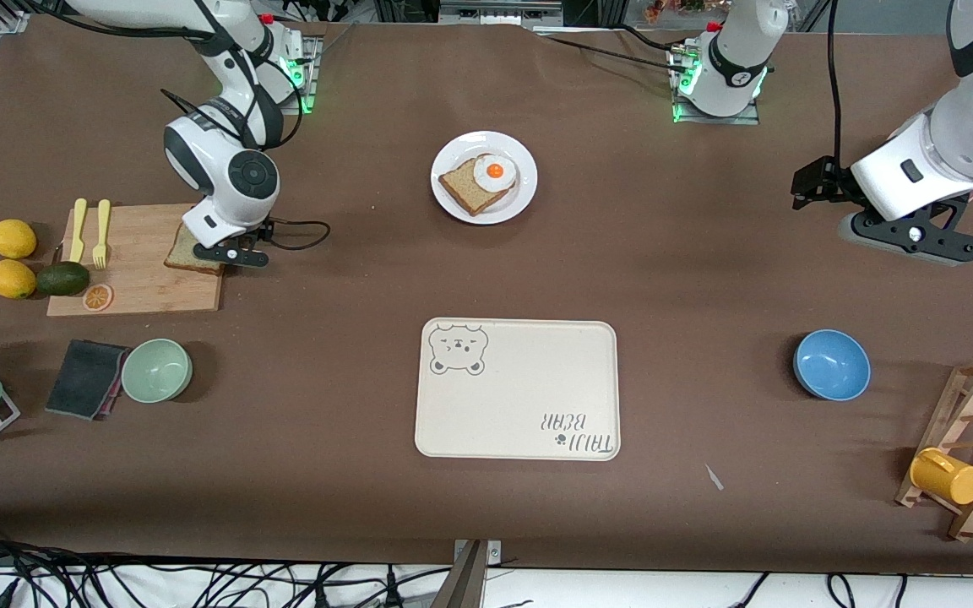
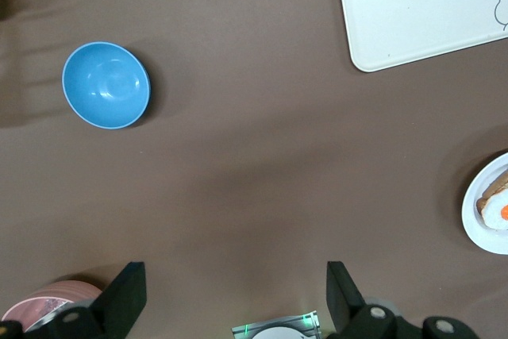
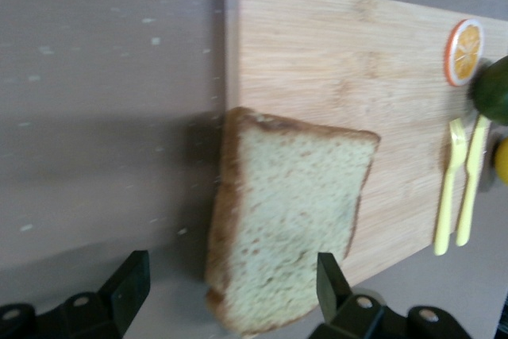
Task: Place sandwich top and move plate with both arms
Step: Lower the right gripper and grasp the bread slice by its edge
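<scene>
**Soft slice, careful squeeze: lining up on the sandwich top**

My right pincer is low over the sandwich top, fingers spread wide, and in the right wrist view one finger sits off one crust edge while the other sits by the opposite edge, nothing touching yet as far as I can tell. The slice lies flat on the cutting board, at the board's edge toward the middle of the tabletop, one part of it hanging just past the board's rim.

Here's how I judge it will handle: light, spongy, easily crushed. The crumb looks open and speckled, so a hard pinch would dent it or tear it. The brown crust is the firmer part, so I'd take it across two opposite crust edges, close only until it stops yielding, and lift level so it doesn't flop or fold. The overhang past the board should help a finger get under or beside that edge.

Its destination, the plate, sits well apart, farther from the front camera than the bear-print tray, and carries a darker slice with a fried egg on it. The plate is rigid, glossy, probably slippery at the rim; two pincers on opposite rims seems the safe way.

My left pincer waits with its fingers apart, high over bare tabletop near the blue bowl.
</scene>
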Robot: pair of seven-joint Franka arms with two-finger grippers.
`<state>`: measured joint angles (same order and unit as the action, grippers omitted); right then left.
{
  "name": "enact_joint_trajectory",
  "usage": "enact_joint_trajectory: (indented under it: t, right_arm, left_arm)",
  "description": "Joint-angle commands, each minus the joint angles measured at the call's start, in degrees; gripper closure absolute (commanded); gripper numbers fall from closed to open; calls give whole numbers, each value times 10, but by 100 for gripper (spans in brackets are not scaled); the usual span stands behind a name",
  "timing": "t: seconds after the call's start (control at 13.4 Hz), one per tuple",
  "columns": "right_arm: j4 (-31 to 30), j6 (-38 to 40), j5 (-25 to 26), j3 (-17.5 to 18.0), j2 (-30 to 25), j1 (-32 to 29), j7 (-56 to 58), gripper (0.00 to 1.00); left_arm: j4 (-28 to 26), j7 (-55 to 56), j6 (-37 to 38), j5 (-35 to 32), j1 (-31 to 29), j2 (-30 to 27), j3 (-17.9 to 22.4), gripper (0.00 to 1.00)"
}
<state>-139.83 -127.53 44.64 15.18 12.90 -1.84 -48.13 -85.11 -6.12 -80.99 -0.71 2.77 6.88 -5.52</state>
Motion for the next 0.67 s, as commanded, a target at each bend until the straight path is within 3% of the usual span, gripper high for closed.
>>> enact_joint_trajectory:
  t: [0.0, 0.3, 0.6]
  right_arm:
    - [9, -10, 26, -17, 26, -2, -8, 17]
    - [18, -18, 32, -29, 43, -2, -9, 22]
    - [20, -15, 32, -27, 41, -2, -13, 59]
  left_arm:
    - [2, -3, 7, 19, -6, -6, 0, 0]
    - [3, -5, 7, 19, -6, -6, 0, 0]
    - [3, -5, 7, 19, -7, -5, 0, 0]
